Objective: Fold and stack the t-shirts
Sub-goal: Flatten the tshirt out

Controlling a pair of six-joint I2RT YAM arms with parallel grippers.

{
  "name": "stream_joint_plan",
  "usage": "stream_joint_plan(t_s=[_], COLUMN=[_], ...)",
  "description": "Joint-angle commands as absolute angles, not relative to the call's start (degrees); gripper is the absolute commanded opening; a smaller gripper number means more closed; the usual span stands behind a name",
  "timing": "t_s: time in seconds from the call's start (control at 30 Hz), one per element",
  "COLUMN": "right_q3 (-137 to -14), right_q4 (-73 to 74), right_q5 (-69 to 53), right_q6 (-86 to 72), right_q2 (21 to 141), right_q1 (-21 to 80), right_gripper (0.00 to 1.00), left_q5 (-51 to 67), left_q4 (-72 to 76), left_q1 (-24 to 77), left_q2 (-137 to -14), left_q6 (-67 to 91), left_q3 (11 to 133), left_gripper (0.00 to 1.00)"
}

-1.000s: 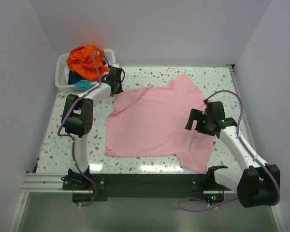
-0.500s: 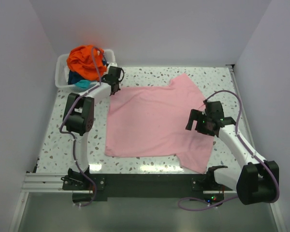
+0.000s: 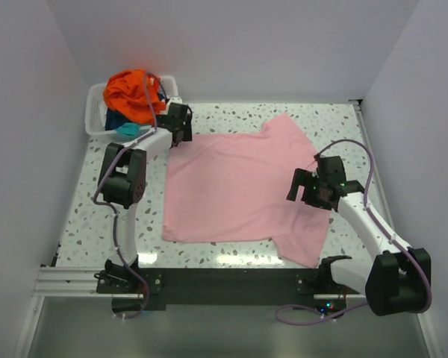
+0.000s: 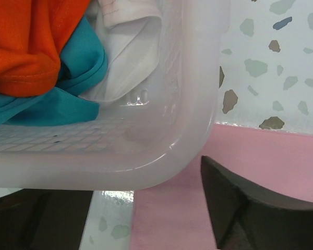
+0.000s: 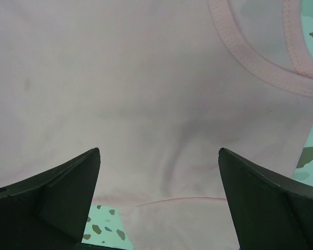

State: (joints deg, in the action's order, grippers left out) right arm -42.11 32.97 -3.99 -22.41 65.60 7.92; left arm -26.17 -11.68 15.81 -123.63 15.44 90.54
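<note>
Pink t-shirt (image 3: 239, 190) lies spread flat mid-table. I see my right gripper (image 3: 299, 185) over its right side, jaws wide, holding nothing. Farther back, my left gripper (image 3: 181, 130) is at the shirt's far-left corner beside the bin (image 3: 95, 119), jaws apart and empty.

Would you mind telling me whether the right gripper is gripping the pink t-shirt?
No, the right gripper has its fingers spread wide over the flat pink t-shirt, with no cloth pinched between them.
</note>
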Motion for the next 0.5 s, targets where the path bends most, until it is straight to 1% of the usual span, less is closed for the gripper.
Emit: stream_joint_plan(t_s=[0.0, 0.07, 0.27, 0.4, 0.43, 0.47], right_q3=[-44.3, -44.38, -44.3, -43.77, -43.6, -43.16], right_q4=[32.34, 32.69, 34.62, 38.13, 39.19, 41.11], right_q5=[-2.99, -3.08, -2.73, -0.45, 0.95, 1.66], right_q6=[-21.8, -21.97, -23.02, -26.01, -26.8, -27.33], right_q2=[64.51, 64.16, 61.44, 57.93, 57.22, 55.65], right_q1=[8.0, 8.0, 8.0, 8.0, 7.91, 8.0], right_gripper=[0.99, 0.99, 0.99, 0.99, 0.99, 0.99], left_q5=[-23.65, -21.72, -15.75, -15.38, -15.99, -17.74], left_q4=[-8.87, -9.4, -10.63, -18.35, -23.68, -25.56], left_q1=[15.38, 15.38, 15.73, 16.52, 17.48, 18.27], left_q2=[-120.16, -118.48, -108.38, -100.49, -99.07, -97.49], left_q6=[15.9, 18.36, 24.51, 30.57, 33.72, 35.05], left_q3=[91.06, 89.22, 81.31, 79.02, 78.06, 76.92], left_gripper=[0.93, 1.0, 1.0, 1.0, 1.0, 1.0])
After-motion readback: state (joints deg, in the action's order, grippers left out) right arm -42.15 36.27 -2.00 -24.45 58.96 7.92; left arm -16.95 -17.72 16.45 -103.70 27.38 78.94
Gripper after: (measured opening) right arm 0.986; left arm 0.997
